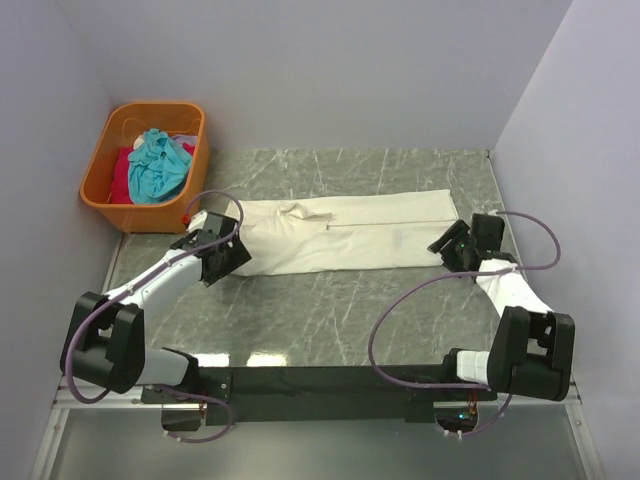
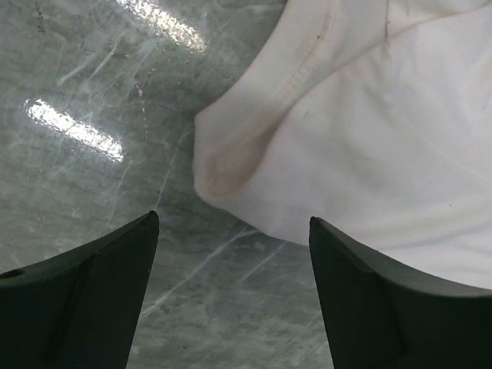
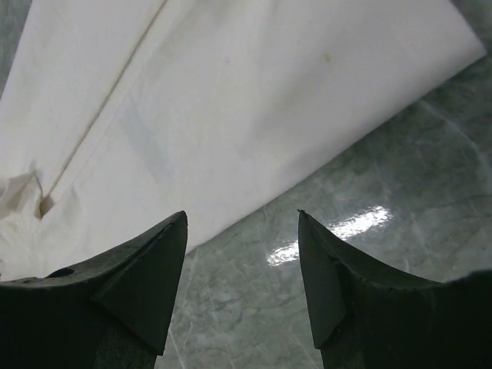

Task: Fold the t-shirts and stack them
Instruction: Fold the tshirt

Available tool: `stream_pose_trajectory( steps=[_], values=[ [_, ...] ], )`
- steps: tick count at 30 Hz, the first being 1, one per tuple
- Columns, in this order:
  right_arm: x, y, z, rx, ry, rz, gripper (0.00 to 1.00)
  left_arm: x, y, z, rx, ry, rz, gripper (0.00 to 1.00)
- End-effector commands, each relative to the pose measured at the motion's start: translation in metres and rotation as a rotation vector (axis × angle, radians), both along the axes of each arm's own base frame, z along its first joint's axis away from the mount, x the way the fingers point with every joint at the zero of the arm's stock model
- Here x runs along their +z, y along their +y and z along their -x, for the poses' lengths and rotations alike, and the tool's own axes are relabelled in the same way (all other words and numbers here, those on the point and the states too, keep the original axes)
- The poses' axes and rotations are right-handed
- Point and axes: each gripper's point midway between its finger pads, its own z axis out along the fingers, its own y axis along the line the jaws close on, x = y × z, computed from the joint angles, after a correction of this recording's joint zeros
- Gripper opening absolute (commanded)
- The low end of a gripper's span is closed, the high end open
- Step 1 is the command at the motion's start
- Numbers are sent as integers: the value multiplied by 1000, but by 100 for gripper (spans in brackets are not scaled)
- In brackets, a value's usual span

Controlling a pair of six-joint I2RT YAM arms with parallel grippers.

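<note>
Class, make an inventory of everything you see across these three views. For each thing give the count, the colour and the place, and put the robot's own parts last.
cream t-shirt: one, off-white, lying as a long flat strip across the table
teal garment: one, teal, crumpled on top in the basket
red garment: count unclear, red, in the basket under the teal
basket: one, orange, far left corner
table: one, grey-green marbled, under everything
walls: three, pale, around the table
arms: two, black and white, near edge
cables: two, purple, looped along the arms
left gripper: one, black, open, at the shirt's left end
right gripper: one, black, open, at the shirt's right end
</note>
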Motion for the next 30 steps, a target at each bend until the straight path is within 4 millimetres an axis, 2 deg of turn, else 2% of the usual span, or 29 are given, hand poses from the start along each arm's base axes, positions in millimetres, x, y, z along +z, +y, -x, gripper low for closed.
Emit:
stream_pose_trajectory(
  steps=[1, 5, 8, 11, 14, 17, 18, 20, 23, 25, 30],
  values=[
    [5, -17, -4, -86, -59, -17, 66, 0, 4, -9, 77, -34, 19, 84],
    [-11, -35, 8, -154, -37, -59, 66, -11, 5, -13, 119, -35, 41, 79],
    [-19, -43, 13, -194, -36, -82, 66, -15, 1, -17, 123, -32, 68, 77],
    [-24, -51, 16, -238, -43, -108, 67, -25, 5, -16, 141, -10, 53, 72],
    [-27, -57, 19, -289, -51, -139, 67, -30, 9, -14, 172, -29, 64, 63],
    [-29, -69, 19, -330, -58, -136, 68, -33, 15, -11, 203, -32, 70, 47],
    [-30, -71, 19, -336, -56, -135, 68, -34, 17, -11, 212, -30, 67, 37],
    [-29, -80, 16, -358, -78, -146, 68, -37, 21, -8, 219, -21, 61, 28],
    [-29, -85, 10, -373, -90, -156, 68, -41, 28, -4, 254, -14, 50, 6],
    [-28, -86, 5, -374, -95, -170, 68, -43, 29, -3, 257, -13, 61, 2],
    [-39, -87, 0, -380, -63, -196, 66, -44, 28, -5, 245, 1, 64, 3]
  ],
)
